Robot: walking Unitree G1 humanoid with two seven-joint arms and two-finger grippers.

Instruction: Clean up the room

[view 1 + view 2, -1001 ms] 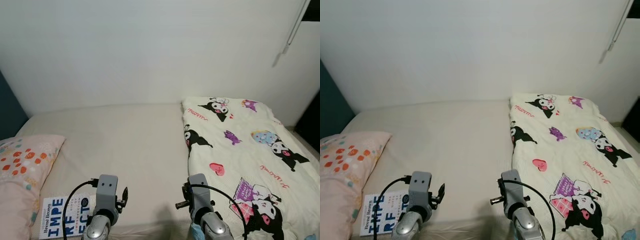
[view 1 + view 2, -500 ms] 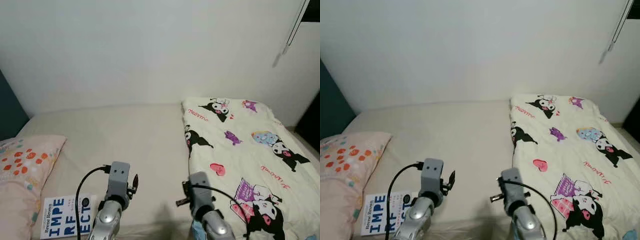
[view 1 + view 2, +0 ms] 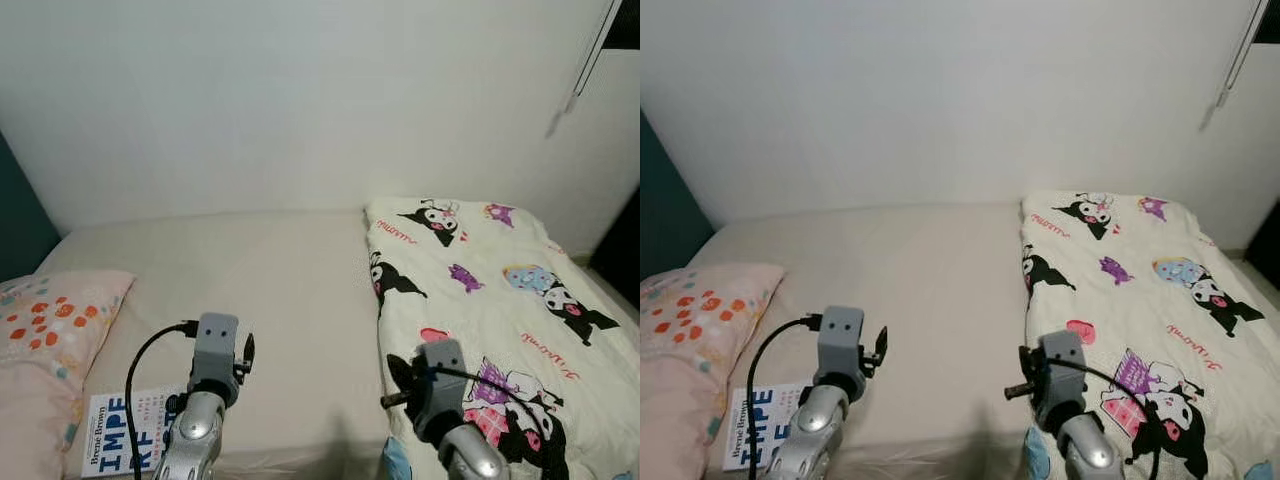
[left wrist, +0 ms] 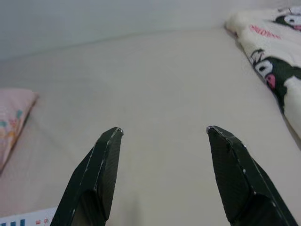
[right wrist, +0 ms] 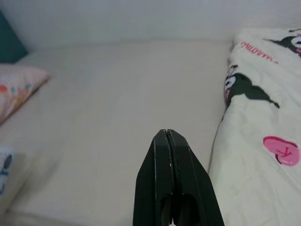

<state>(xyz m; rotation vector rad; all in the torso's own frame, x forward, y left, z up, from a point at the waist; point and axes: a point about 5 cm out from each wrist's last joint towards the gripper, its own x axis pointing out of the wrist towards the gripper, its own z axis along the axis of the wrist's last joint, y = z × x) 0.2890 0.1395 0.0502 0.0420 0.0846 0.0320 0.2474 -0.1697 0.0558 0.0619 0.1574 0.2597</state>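
A cream blanket [image 3: 480, 290] printed with black cartoon figures covers the right half of the bed. A white book [image 3: 125, 445] with blue letters lies at the bed's near left corner, beside a pink dotted pillow [image 3: 45, 330]. My left gripper [image 4: 163, 129] is open over the bare beige sheet [image 3: 270, 280], just right of the book, with nothing between its fingers. My right gripper [image 5: 167, 132] is shut and empty, held over the blanket's left edge. Both silver wrists rise from the lower edge of the eye views.
A plain white wall runs behind the bed. A dark teal panel [image 3: 15, 230] stands at the far left. A thin white blind wand [image 3: 585, 55] hangs at the upper right. The middle of the sheet is bare.
My right arm has risen over the blanket's edge. My left arm swung right half a second ago and is back to the left, near the book.
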